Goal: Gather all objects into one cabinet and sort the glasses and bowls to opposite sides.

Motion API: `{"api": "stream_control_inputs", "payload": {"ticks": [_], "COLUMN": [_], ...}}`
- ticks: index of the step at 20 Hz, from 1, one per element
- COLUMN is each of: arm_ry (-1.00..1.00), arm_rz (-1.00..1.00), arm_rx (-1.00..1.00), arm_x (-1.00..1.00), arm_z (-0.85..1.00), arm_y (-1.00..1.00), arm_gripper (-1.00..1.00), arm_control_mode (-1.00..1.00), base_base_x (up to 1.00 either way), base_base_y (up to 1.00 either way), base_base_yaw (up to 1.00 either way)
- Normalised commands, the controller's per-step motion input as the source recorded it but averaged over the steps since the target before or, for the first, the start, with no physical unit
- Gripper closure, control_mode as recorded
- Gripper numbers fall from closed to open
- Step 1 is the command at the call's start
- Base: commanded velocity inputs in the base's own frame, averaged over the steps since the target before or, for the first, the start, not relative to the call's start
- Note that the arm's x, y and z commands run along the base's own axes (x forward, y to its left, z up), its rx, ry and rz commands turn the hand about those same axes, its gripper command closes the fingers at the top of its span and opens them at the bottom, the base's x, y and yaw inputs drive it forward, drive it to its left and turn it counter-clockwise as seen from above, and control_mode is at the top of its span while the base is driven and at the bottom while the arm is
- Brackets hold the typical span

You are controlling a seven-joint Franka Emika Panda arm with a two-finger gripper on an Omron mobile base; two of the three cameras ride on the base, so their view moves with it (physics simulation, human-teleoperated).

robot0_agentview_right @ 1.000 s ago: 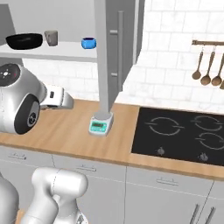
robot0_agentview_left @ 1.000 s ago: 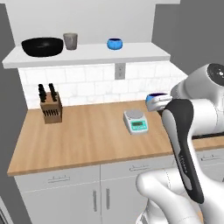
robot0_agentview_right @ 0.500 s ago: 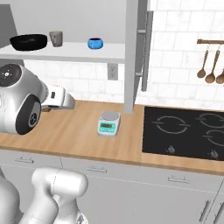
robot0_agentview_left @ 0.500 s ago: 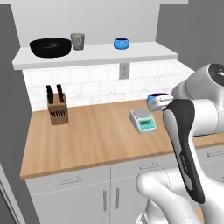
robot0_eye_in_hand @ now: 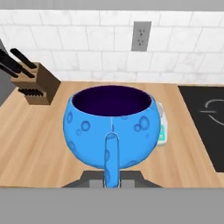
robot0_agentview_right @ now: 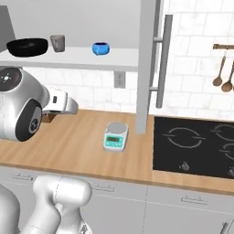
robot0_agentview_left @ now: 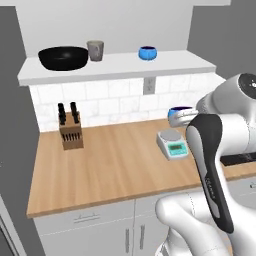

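Cabinet floor board (robot0_agentview_left: 115, 67), left to right: black bowl (robot0_agentview_left: 63, 57), one; grey-beige cup (robot0_agentview_left: 95, 50), one, just beside it; blue bowl (robot0_agentview_left: 147, 52), one, well apart.
Tabletop (robot0_agentview_left: 115, 165): wooden knife block (robot0_agentview_left: 70, 131) at left near the tiled wall; kitchen scale (robot0_agentview_left: 172, 144) at right, its display too small to read.
Second blue bowl (robot0_eye_in_hand: 111, 126), dark inside, held above the tabletop, pinched at its handle by the fingers (robot0_eye_in_hand: 111, 151).
No readable writing.
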Motion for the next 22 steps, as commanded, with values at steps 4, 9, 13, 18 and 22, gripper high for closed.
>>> {"api": "stream_control_inputs", "payload": {"ticks": [4,9,13,18,22], "arm_ry": [0.00,0.00,0.00,0.00,-0.06], "arm_rz": [0.00,0.00,0.00,0.00,-0.01], "arm_rx": [0.00,0.00,0.00,0.00,0.00], "arm_x": [0.00,0.00,0.00,0.00,-0.03], "arm_z": [0.00,0.00,0.00,0.04,0.50], "arm_y": [0.00,0.00,0.00,-0.01,-0.05], "arm_gripper": [1.00,1.00,1.00,1.00,1.00], "arm_control_mode": [1.00,1.00,1.00,-1.00,-1.00], "base_base_x": [0.52,0.42,0.03,0.00,0.00], "base_base_y": [0.00,0.00,0.00,0.00,0.00], "base_base_yaw": [0.00,0.01,0.00,0.00,0.00]}}
